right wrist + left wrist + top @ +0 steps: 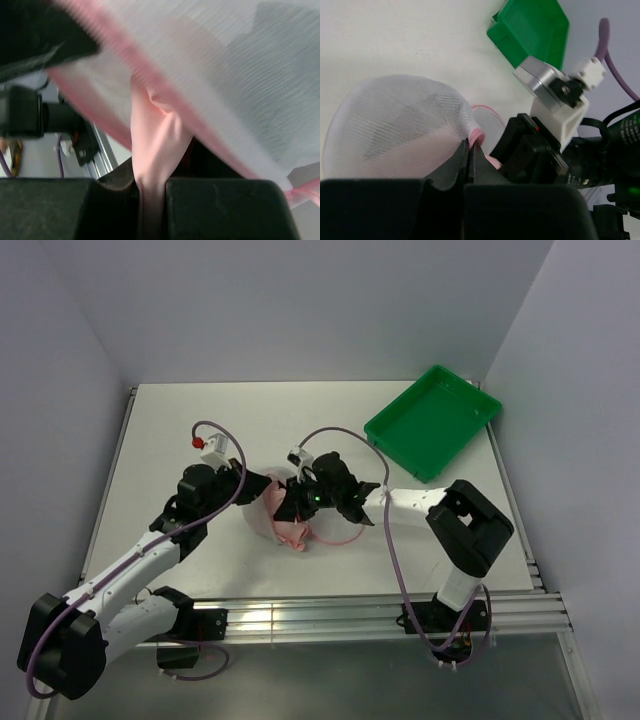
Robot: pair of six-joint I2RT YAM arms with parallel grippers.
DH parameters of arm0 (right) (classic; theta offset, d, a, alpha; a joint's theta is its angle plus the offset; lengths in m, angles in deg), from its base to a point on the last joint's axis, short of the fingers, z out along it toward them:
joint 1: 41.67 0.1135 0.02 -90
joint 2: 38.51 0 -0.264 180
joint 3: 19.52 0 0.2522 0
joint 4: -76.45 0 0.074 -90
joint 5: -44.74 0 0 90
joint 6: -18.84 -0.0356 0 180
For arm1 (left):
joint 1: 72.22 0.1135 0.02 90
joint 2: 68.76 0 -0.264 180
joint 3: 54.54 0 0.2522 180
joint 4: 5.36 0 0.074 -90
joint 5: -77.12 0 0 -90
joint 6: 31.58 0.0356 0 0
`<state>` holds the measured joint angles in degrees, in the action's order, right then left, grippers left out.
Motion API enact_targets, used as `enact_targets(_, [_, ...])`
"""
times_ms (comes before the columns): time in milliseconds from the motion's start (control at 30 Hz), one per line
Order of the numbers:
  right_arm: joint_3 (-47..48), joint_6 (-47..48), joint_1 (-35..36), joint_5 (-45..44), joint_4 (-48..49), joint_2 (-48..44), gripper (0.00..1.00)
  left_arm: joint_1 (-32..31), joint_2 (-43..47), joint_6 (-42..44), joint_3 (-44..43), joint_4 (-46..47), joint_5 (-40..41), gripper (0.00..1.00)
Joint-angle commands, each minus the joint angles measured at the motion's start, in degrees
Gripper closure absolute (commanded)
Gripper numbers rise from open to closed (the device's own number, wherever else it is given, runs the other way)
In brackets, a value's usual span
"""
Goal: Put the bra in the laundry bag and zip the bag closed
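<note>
White tabletop (200, 430) is occupied at centre by the laundry bag (405, 115). Its pink zip rim (478, 136) is clamped by the left claw (471, 150); the bra (157, 135), at the bag mouth, is clamped by the right claw (151, 187). Both are judged light and limp; edges should be gripped.

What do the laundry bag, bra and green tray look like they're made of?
The laundry bag looks like white see-through mesh, likely synthetic: a fine open weave shows, with a pink fabric rim. The bra is soft, matte pale-pink fabric that folds and bunches; fibre unclear. The green tray looks like rigid plastic: smooth moulded walls, slight sheen.
</note>
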<state>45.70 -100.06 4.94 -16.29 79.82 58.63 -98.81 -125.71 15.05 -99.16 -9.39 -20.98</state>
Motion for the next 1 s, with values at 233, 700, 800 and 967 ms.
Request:
enact_targets(233, [2.1,-23.5,0.2,-27.3,7.9,-3.4,1.0,0.1,7.5,-5.2,7.1,0.0,-4.2,1.0])
enact_targets(700, [11.5,-29.6,6.7,-59.1,-3.4,7.8,1.0,0.1,3.1,-20.7,4.0,7.6,-18.3,1.0])
enact_targets(800, [9.9,-28.5,6.7,-61.3,-3.2,7.6,0.97,0.1,4.2,-27.3,4.6,11.7,-19.9,1.0])
enact_targets(967, [9.1,-22.0,6.8,-63.5,-6.6,3.7,0.84,0.1,7.8,-32.1,4.5,13.4,-18.6,1.0])
